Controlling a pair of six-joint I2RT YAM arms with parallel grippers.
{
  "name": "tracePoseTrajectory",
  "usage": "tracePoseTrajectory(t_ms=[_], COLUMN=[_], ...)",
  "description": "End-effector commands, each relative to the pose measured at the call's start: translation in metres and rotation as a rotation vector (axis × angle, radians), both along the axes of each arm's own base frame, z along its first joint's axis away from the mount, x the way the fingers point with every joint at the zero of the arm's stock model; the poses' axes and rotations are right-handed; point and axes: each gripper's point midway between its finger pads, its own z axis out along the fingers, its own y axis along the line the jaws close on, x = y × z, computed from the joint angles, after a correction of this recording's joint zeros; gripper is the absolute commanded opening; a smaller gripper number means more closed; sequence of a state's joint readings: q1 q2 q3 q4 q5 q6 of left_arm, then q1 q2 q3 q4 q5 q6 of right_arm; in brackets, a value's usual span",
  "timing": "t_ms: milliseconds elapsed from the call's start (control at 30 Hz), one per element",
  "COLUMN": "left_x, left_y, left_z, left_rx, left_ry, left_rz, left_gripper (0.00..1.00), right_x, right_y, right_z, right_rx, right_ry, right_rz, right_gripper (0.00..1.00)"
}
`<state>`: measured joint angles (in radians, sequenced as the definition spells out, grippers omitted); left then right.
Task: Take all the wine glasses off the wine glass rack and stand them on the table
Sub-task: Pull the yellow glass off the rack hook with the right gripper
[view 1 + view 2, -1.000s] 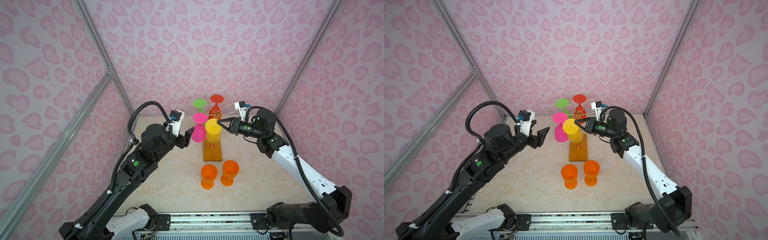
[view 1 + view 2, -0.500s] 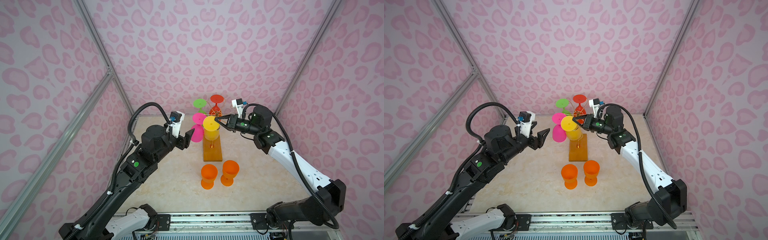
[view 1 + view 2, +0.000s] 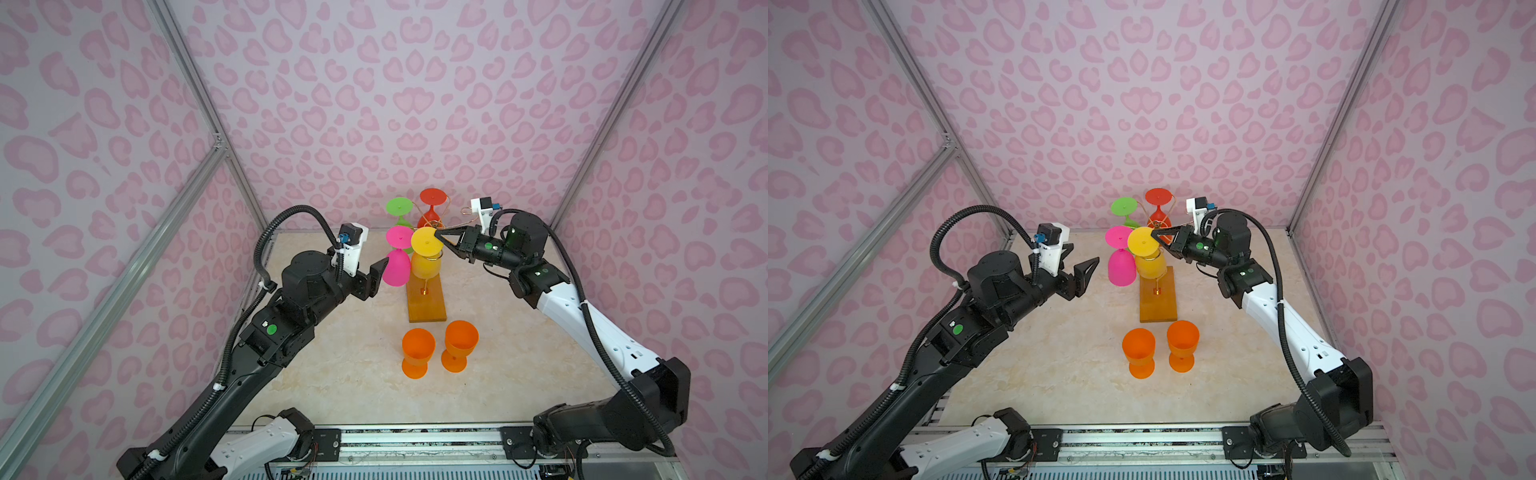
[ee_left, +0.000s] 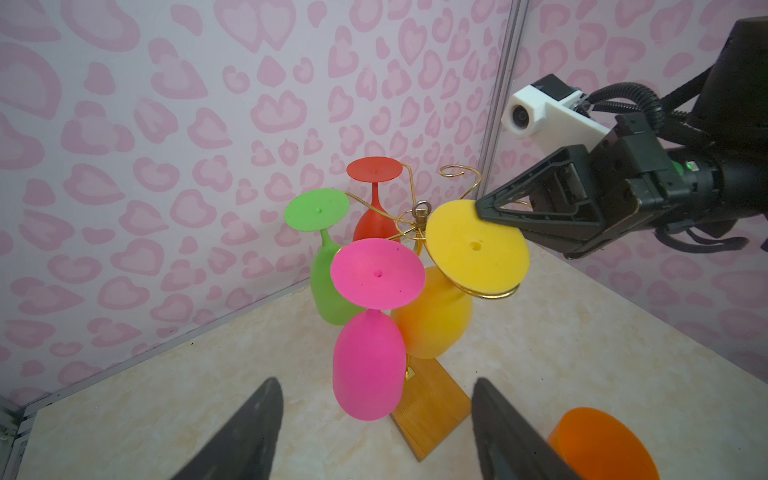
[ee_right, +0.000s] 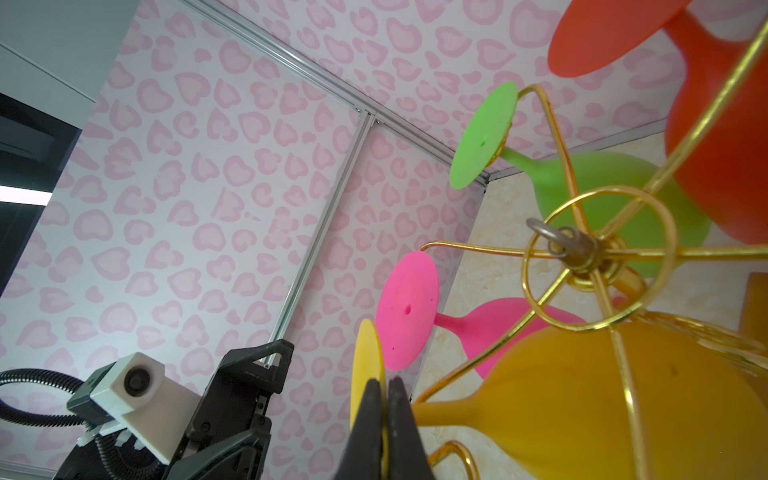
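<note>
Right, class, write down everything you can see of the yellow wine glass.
The yellow wine glass looks like matte, opaque plastic: a flat round foot with a central hole, a short stem, a rounded bowl. It hangs upside down, foot tilted, on a gold wire arm of the wine glass rack, beside a pink glass. The right gripper is shut on the foot's rim.
</note>
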<state>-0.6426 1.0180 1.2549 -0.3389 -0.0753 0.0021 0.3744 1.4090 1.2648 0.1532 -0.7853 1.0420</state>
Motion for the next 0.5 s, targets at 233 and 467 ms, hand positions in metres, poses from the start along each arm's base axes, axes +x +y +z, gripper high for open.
tracePoseTrajectory(t_ms=[233,467], left_x=[0.0,0.001], left_y=[-0.002,-0.002], left_z=[0.01,0.012], left_rx=[-0.023,-0.023], left_ry=[-0.029,-0.028], left_rz=[-0.009,-0.011], left_gripper=[0.73,0.73], right_x=[0.003,0.005], right_y=[-0.008,-0.017], right_z=[0.009,0.007], right_rx=[0.09,0.173], right_ry=[0.023,0.063], right_rz=[-0.021,-0.03], right_gripper=[0.0,0.0])
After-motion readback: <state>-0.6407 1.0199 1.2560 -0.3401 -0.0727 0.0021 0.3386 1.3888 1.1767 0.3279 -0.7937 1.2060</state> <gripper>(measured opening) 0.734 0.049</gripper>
